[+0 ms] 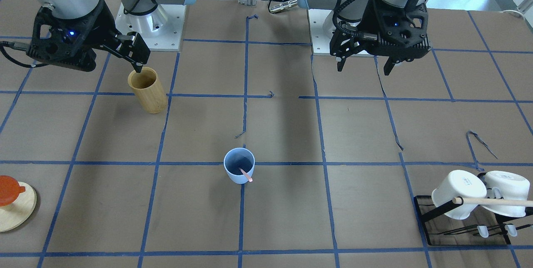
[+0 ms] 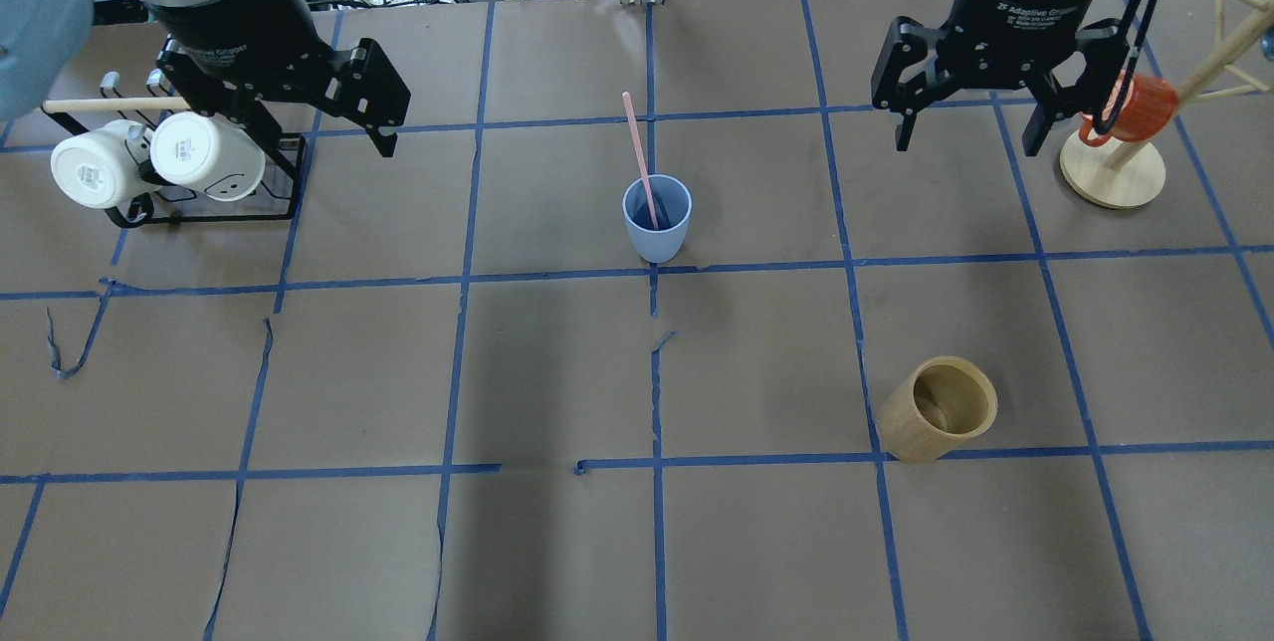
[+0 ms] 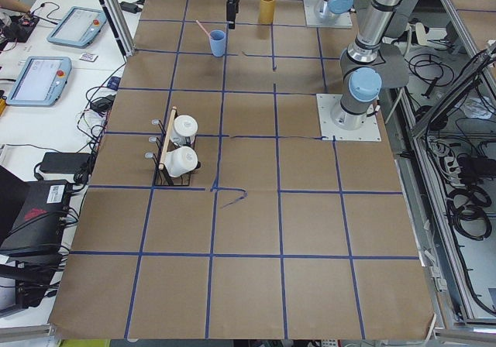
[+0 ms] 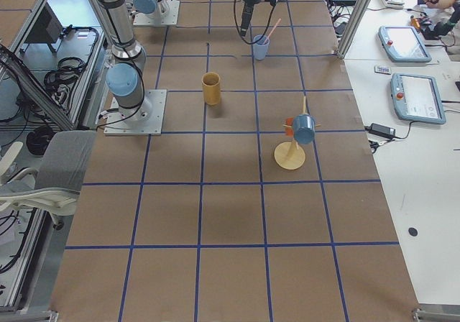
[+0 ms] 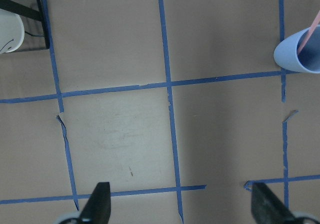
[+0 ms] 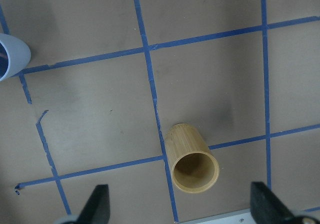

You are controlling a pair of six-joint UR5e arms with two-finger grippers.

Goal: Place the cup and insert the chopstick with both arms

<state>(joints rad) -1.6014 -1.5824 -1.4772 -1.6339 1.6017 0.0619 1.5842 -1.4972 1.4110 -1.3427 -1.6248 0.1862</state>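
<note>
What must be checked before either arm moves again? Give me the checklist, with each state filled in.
1. Cup stands upright on the table: ok.
2. Chopstick sits in the cup, leaning on its rim: ok.
3. Chopstick's lower end rests on the cup's bottom: cannot tell.
4. Left gripper is open and empty, apart from the cup: ok.
5. Right gripper is open and empty, apart from the cup: ok.
6. Bamboo cup stands upright, well away from the cup: ok.
</note>
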